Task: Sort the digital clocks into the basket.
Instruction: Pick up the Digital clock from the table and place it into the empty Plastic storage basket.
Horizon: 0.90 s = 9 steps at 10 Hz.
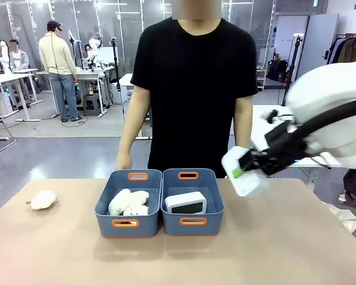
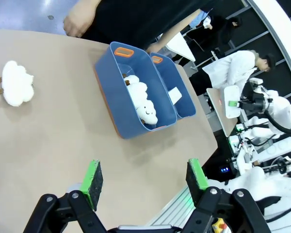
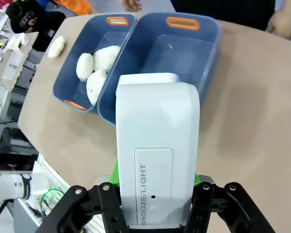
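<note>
My right gripper (image 1: 242, 168) is shut on a white digital clock (image 1: 250, 184), held in the air to the right of the bins. In the right wrist view this clock (image 3: 157, 141) hangs between the fingers, its back marked SNOOZE/LIGHT, above the near rim of the right-hand blue basket (image 3: 206, 53). A second digital clock (image 1: 186, 202) lies inside that basket (image 1: 193, 230), and the held one partly hides it (image 3: 148, 77). My left gripper (image 2: 145, 177) hangs open over bare table, well short of the bins, with nothing between its green pads (image 2: 93, 177).
The left-hand blue bin (image 1: 107, 221) holds cream plush toys (image 1: 129, 202). One more plush toy (image 1: 43, 199) lies on the table at the far left. A person in a black shirt stands right behind the bins, one hand (image 1: 124, 161) near the left bin.
</note>
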Available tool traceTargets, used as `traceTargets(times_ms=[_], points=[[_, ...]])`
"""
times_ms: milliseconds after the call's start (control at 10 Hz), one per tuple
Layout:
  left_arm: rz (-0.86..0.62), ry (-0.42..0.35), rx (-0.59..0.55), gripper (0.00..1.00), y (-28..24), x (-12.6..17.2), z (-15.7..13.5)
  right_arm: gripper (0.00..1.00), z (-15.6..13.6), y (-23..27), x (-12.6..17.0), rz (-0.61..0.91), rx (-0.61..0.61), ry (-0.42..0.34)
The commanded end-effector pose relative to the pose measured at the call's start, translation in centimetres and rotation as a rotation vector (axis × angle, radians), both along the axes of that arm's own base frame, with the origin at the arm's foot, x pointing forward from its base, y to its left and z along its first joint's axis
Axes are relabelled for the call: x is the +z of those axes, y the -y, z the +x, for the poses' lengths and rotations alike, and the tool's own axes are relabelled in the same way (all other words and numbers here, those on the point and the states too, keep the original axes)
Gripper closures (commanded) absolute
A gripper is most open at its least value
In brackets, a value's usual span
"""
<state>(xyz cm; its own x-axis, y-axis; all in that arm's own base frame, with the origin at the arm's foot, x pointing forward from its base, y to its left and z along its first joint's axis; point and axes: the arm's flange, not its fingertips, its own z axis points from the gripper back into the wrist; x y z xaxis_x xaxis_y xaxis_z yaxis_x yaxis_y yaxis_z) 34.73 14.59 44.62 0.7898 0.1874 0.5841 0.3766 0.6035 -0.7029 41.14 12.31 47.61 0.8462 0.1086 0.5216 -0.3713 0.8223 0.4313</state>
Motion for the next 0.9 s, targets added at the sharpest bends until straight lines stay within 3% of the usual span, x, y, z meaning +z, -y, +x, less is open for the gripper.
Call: traceTargets(times_ms=[0,100,500,600,700,800], points=[[-0.007,0.003,0.015,0.12,0.2,0.3,0.2,1.0,3.2,-4.0,-2.6,-0.018,-0.089,-0.058],[-0.007,0.003,0.015,0.12,0.2,0.3,0.2,1.0,4.7,-5.4,-3.4,-0.046,-0.114,-0.033],[-0.007,0.003,0.015,0.12,0.2,0.3,0.2,1.0,5.3,-8.7,-5.1,-0.053,-0.199,-0.013],[-0.007,0.003,0.015,0.12,0.2,0.3,0.2,0.41,6.0,-8.9,-5.2,-0.064,-0.199,0.002],[-0.007,0.003,0.015,0.12,0.2,0.3,0.2,0.13,6.3,-9.1,-5.9,-0.081,-0.196,-0.008],[-0.007,0.003,0.015,0.12,0.2,0.3,0.2,0.04,6.1,-9.0,-5.8,-0.073,-0.197,-0.017]])
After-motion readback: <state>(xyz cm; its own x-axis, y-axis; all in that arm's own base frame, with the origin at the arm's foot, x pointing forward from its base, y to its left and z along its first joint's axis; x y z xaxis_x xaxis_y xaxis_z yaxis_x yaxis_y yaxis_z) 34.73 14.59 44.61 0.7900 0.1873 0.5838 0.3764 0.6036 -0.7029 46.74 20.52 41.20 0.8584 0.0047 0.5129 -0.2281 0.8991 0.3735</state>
